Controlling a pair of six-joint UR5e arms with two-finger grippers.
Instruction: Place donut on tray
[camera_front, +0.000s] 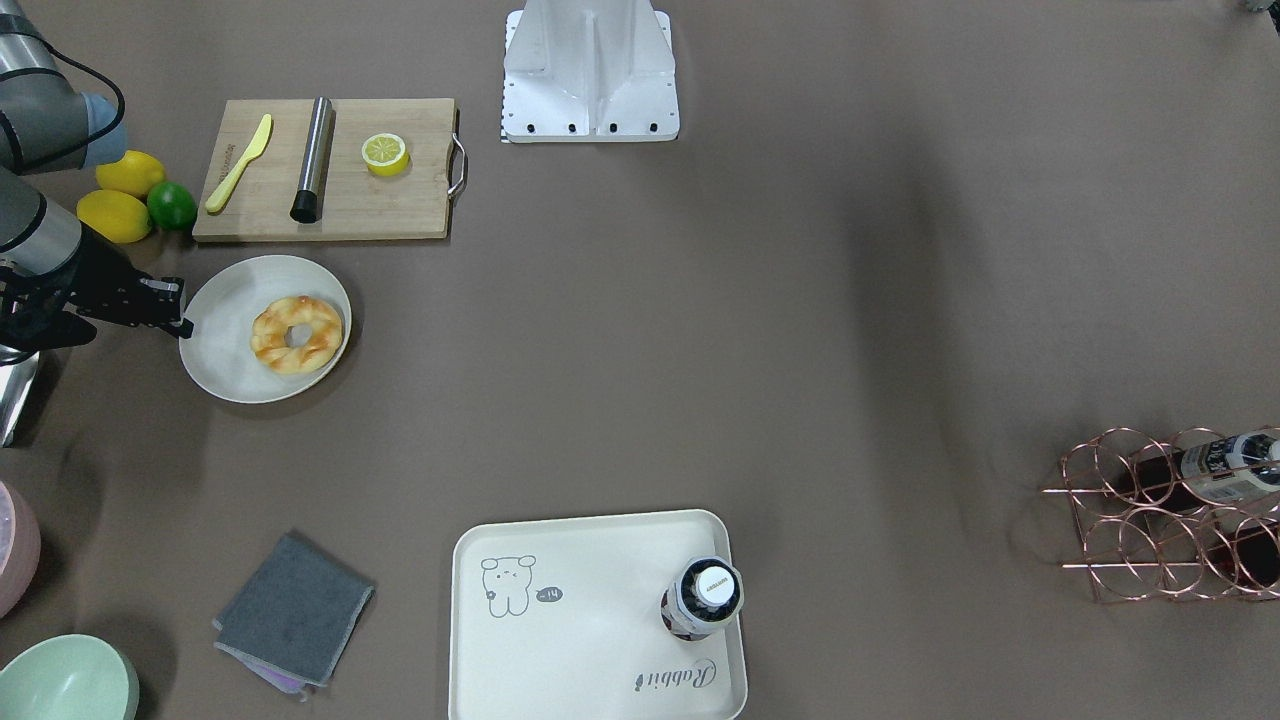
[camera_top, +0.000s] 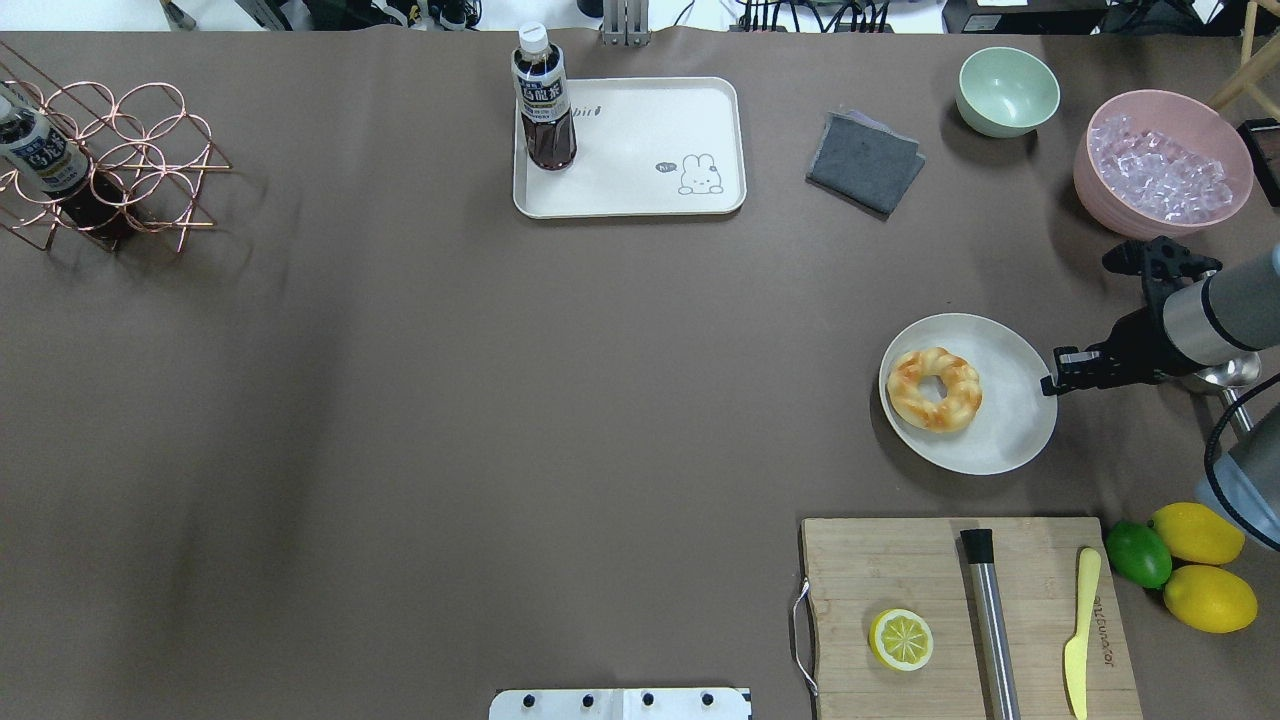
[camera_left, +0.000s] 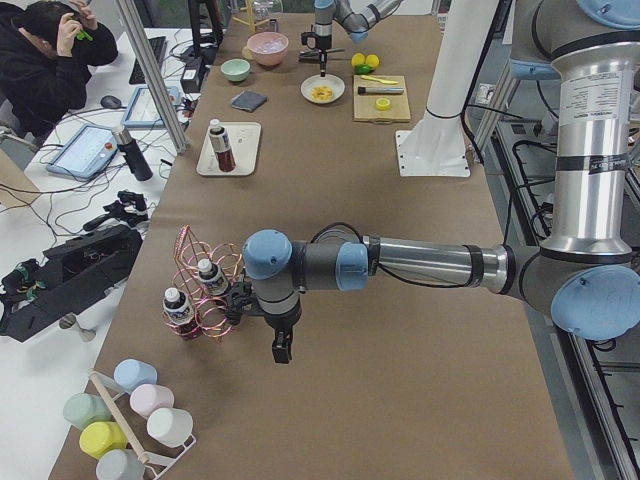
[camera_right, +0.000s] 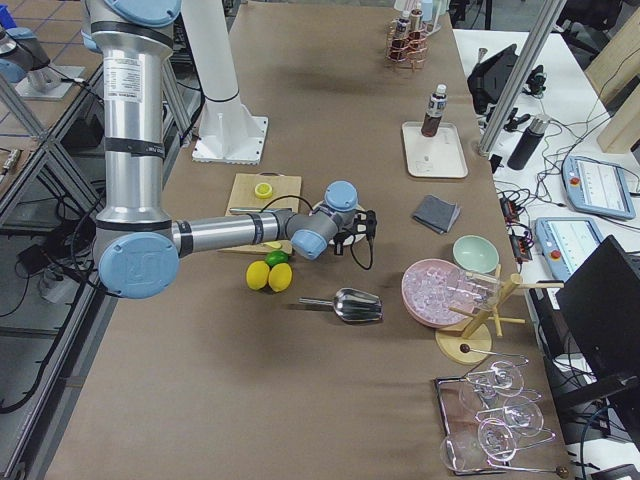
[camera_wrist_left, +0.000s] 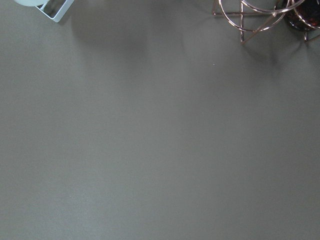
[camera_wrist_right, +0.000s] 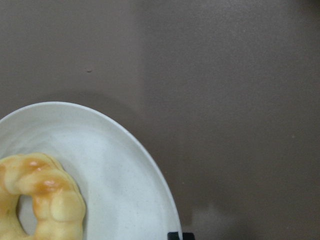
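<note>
The donut (camera_front: 296, 334) (camera_top: 934, 389), twisted and golden-brown, lies on a round off-white plate (camera_front: 225, 300) (camera_top: 1010, 400). My right gripper (camera_front: 186, 326) (camera_top: 1047, 385) points down at the plate's outer edge, beside the donut and not touching it; it is shut on the plate's rim. In the right wrist view its tip (camera_wrist_right: 180, 235) barely shows, with the donut (camera_wrist_right: 40, 200) at lower left. The cream tray (camera_front: 580, 620) (camera_top: 640, 150) lies across the table with a tea bottle (camera_front: 703, 597) (camera_top: 543, 100) standing on one end. My left gripper (camera_left: 280, 352) hangs far away by the wire rack; I cannot tell its state.
A cutting board (camera_top: 900, 570) holds a halved lemon (camera_top: 901, 639), a steel rod and a yellow knife. Two lemons and a lime (camera_top: 1138, 553) lie beside it. A grey cloth (camera_top: 865, 162), green bowl (camera_top: 1007, 92), pink ice bowl (camera_top: 1160, 165) and copper rack (camera_top: 110, 150) stand about.
</note>
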